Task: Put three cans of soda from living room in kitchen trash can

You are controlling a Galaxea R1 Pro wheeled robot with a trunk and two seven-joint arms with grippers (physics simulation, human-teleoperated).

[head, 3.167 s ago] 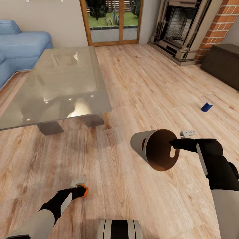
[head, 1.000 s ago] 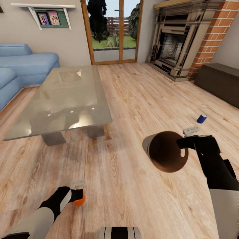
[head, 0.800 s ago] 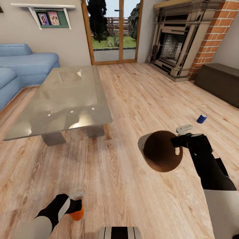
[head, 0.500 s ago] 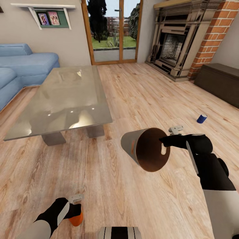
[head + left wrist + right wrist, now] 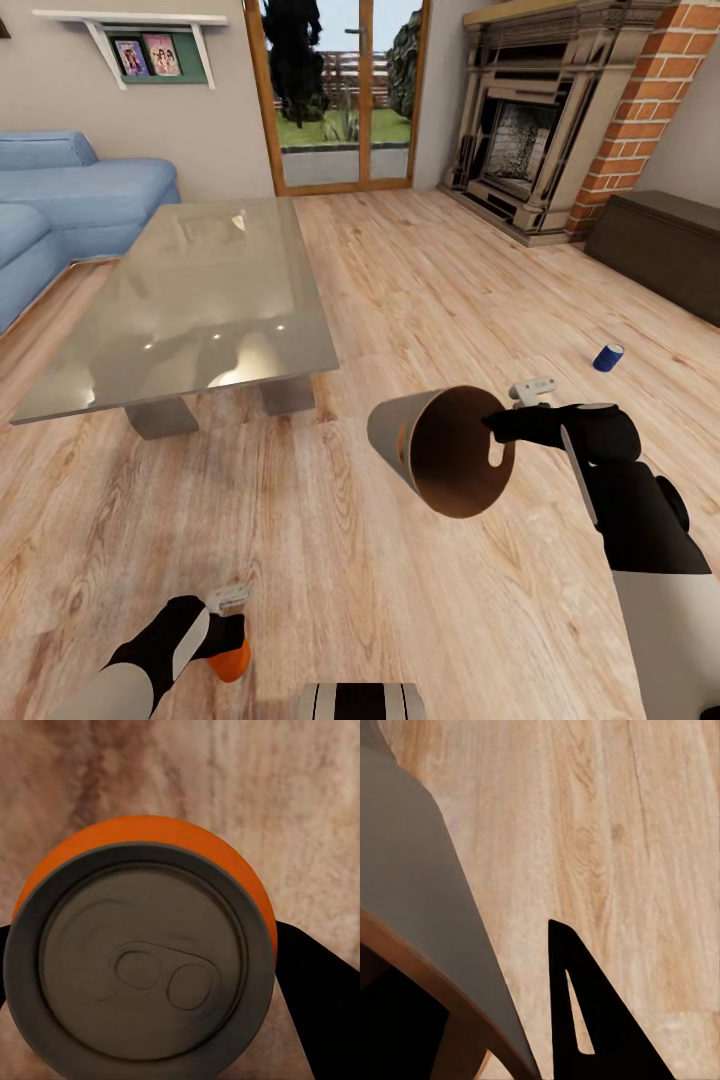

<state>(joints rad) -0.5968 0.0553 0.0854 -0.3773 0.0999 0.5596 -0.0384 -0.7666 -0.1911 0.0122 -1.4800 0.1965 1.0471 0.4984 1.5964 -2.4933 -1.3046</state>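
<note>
My left gripper [image 5: 228,632] is low at the near left, shut on an orange can of soda [image 5: 235,662]. In the left wrist view the can's grey top [image 5: 142,960] faces the camera, with a dark finger [image 5: 322,1009] beside it. Held above the floor, the tash can [image 5: 432,447] lies tilted on its side, its orange-brown mouth toward me. My right gripper [image 5: 498,425] is shut on its rim by a handle hole. The right wrist view catches the bin's grey wall [image 5: 412,900] and one finger [image 5: 589,1024]. A dark blue can of soda [image 5: 607,357] stands on the floor at the right.
A glossy grey low table [image 5: 190,290] stands ahead on the left, a blue sofa [image 5: 70,195] behind it. Glass doors [image 5: 340,90] are at the back, the brick fireplace [image 5: 535,125] at the back right, and a dark bench [image 5: 665,240] along the right wall.
Over the last second my right arm swung the bin left and turned its grey side into sight. My left gripper sank a little with the orange can. Earlier, the head view tilted up.
</note>
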